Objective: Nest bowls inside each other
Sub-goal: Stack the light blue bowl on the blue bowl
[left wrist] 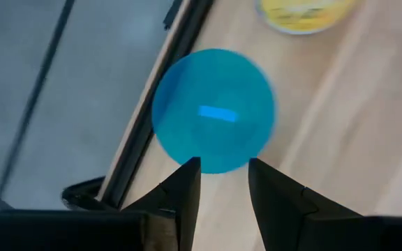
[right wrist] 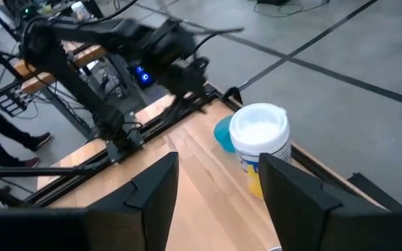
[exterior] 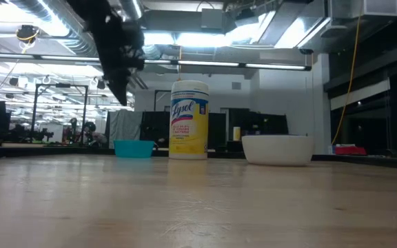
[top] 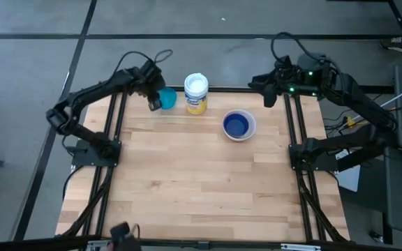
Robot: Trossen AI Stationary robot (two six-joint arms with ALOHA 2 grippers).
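Observation:
A teal bowl (top: 167,98) (left wrist: 213,110) rests on its base near the table's far left corner, close to the edge. My left gripper (left wrist: 223,174) (top: 155,104) hangs well above its near-left rim, slanting down, open, touching nothing; in the low view the left gripper (exterior: 123,95) is clear of the teal bowl (exterior: 134,148). A white bowl (top: 239,126) (exterior: 278,149) with a dark blue bowl (top: 236,125) inside stands right of centre. My right gripper (right wrist: 218,185) (top: 267,97) is raised over the far right edge, open and holding nothing.
An upright yellow-labelled container with a white lid (top: 196,93) (right wrist: 260,143) stands between the teal bowl and the white bowl, close to the teal one. The black frame rail (left wrist: 152,125) runs along the table edge beside the teal bowl. The near half of the wooden table (top: 201,188) is bare.

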